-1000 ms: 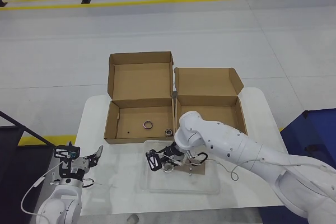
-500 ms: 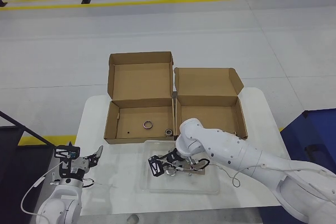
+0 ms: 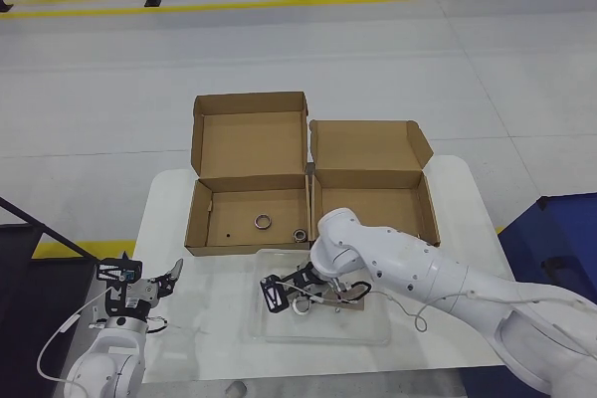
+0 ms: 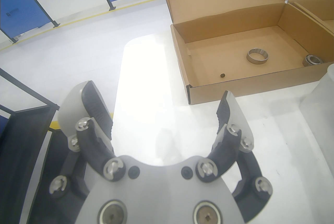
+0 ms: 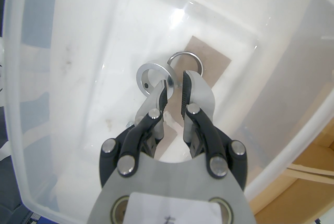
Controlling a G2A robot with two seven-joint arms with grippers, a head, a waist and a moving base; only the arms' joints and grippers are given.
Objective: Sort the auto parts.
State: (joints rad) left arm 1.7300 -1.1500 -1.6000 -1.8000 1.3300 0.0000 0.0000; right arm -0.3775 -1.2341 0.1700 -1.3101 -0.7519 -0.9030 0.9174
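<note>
My right gripper is down inside the clear plastic bin. Its fingers stand narrowly open astride the wall of a thick silver ring, one finger in the ring's hole and the other outside. A thinner metal ring lies just beyond, on a brown cardboard piece. From above, the right gripper sits in the bin's left part. My left gripper hangs open and empty over the table's near left corner.
Two open cardboard boxes stand behind the bin. The left box holds a metal ring, a bearing and a small dark piece. The right box sits beside it.
My right gripper has sunk lower into the bin and shifted slightly left onto the thick ring. The left arm has kept still.
</note>
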